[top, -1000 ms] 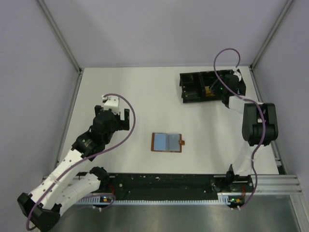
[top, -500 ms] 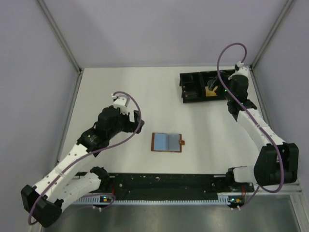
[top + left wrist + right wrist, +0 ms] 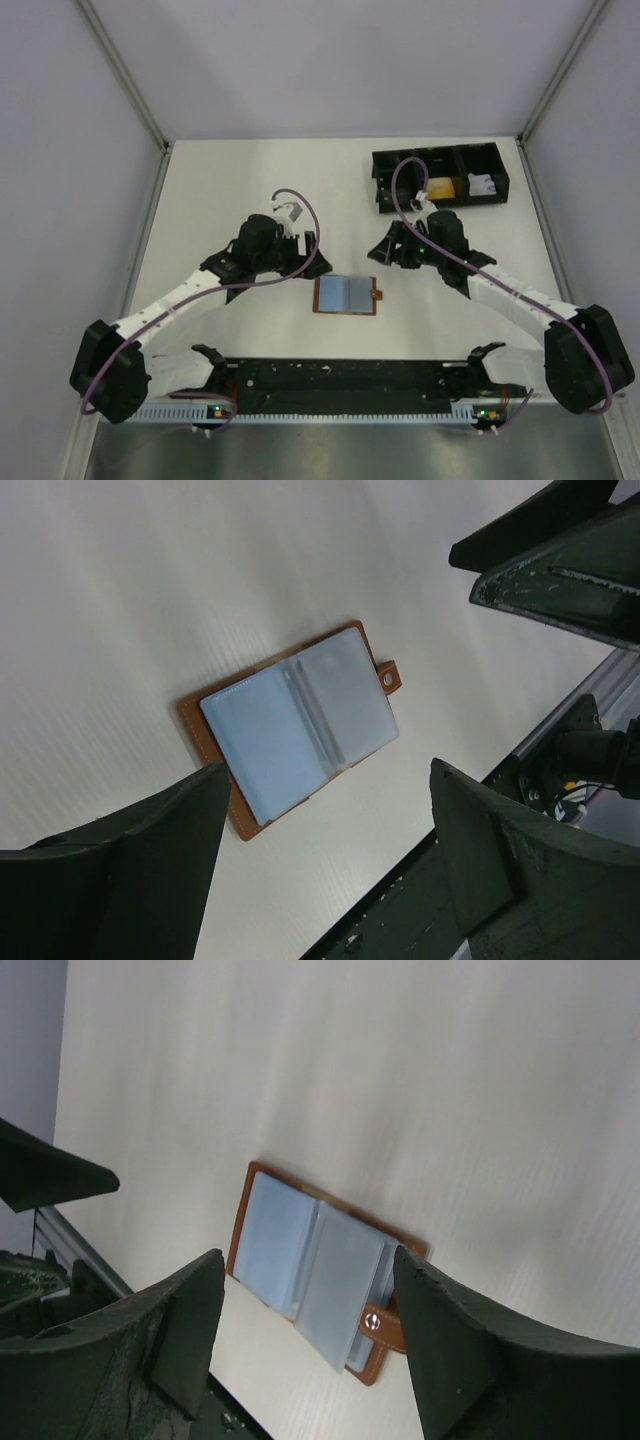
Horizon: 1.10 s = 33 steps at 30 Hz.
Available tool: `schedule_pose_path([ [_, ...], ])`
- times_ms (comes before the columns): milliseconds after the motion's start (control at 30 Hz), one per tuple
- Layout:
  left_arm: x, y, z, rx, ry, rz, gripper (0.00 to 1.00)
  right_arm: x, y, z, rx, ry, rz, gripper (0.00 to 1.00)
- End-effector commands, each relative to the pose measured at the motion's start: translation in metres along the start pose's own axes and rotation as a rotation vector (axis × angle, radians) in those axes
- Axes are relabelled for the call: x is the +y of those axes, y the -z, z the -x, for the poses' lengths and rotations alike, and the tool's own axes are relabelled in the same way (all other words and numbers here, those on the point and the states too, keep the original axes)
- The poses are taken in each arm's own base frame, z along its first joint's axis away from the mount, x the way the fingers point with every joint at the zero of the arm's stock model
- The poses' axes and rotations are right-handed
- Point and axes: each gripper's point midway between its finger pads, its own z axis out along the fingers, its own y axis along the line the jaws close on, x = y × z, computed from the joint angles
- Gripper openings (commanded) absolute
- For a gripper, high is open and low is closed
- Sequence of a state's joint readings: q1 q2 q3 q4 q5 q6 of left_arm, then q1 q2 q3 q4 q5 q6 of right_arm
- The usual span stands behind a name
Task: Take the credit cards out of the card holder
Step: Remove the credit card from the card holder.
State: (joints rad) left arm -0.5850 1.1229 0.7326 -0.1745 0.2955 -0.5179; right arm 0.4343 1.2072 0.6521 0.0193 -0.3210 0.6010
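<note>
My left gripper [image 3: 330, 772] is spread wide and grips nothing, its two dark fingers [image 3: 130, 870] standing well apart. Just ahead of its tips and below them lies the holder [image 3: 300, 730], framed in the gap between them. It lies open and flat on the table [image 3: 250, 180], inner side up, showing two blue-grey sleeves [image 3: 262, 742] either side of the centre fold. I cannot tell whether cards sit inside them. The brown tab [image 3: 388, 679] with its round snap sticks out from the holder's edge farthest from this hand. My right gripper [image 3: 308, 1258] is likewise released and empty, fingers parted. The holder lies ahead of it and lower, the tab on the edge nearer this hand. From above, the two grippers face each other from either side of the holder, my left one close beside the holder's far left corner and my right one near but apart from its far right corner. Behind my right gripper, farther out on the table, stands the black tray [image 3: 380, 180], holding an orange piece [image 3: 440, 188] and a white piece [image 3: 482, 184] in separate compartments.
</note>
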Motion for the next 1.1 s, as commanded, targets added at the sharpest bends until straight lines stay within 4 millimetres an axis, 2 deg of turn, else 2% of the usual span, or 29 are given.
schedule_pose_path([
  [0, -0.008, -0.017, -0.013, 0.053, 0.054, -0.068, 0.82, 0.013, -0.001, -0.026, 0.04, -0.03, 0.077, 0.67],
  [133, 0.007, -0.031, -0.037, 0.133, 0.083, -0.027, 0.75, 0.011, -0.008, -0.044, 0.104, -0.04, 0.095, 0.66],
  [367, 0.029, -0.045, -0.072, 0.229, 0.13, 0.046, 0.62, 0.009, -0.021, -0.057, 0.16, -0.041, 0.106, 0.66],
  [433, 0.033, -0.047, -0.08, 0.248, 0.144, 0.055, 0.54, 0.007, -0.024, -0.06, 0.168, -0.039, 0.105, 0.65],
  [567, 0.037, -0.05, -0.094, 0.28, 0.164, 0.07, 0.45, 0.003, -0.03, -0.067, 0.195, -0.038, 0.094, 0.65],
  [733, 0.039, -0.051, -0.103, 0.3, 0.179, 0.078, 0.33, 0.004, -0.036, -0.071, 0.222, -0.034, 0.109, 0.64],
  [900, 0.038, -0.052, -0.107, 0.303, 0.186, 0.077, 0.27, 0.012, -0.038, -0.074, 0.244, -0.031, 0.14, 0.63],
  [1067, 0.037, -0.053, -0.11, 0.309, 0.192, 0.071, 0.26, 0.02, -0.041, -0.076, 0.268, -0.029, 0.167, 0.61],
])
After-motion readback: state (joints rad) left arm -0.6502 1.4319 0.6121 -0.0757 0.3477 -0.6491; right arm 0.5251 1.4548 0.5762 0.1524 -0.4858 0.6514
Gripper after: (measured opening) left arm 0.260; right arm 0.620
